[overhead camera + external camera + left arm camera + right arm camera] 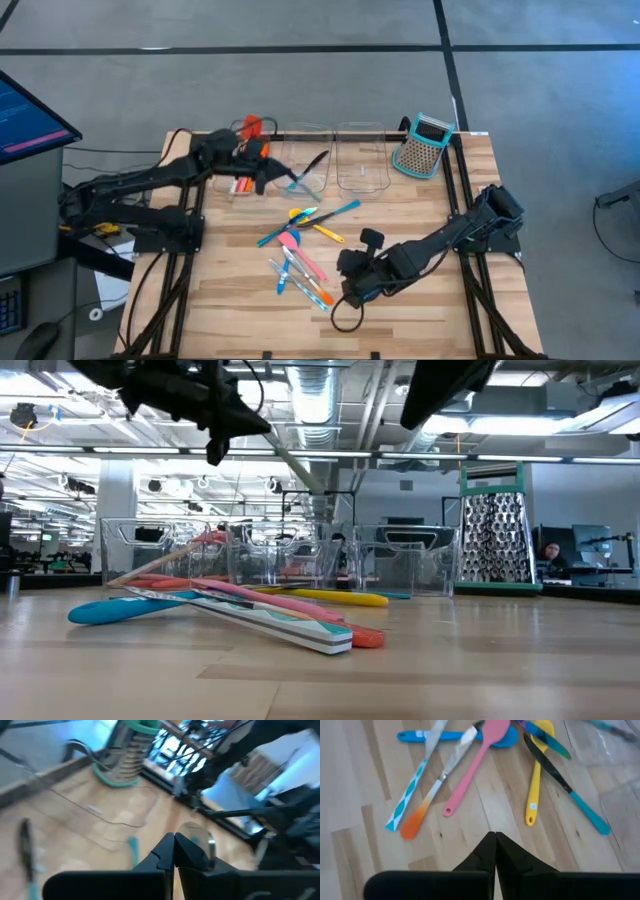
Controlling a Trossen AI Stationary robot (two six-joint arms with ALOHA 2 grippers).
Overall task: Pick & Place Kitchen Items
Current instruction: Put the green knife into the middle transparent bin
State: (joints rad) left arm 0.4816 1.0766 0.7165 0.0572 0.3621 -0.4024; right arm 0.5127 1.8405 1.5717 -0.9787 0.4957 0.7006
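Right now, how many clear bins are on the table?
3, in a row along the table's far edge: the left bin under the left arm, the middle bin, and the right bin beside the grater.

Even overhead light falls on the desk (400, 300) in the high view, with only soft, faint shadows. In the low view, bright ceiling strips glare toward 12 o'clock. The left wrist view is heavily motion-blurred throughout; the right wrist view is sharp and evenly lit.
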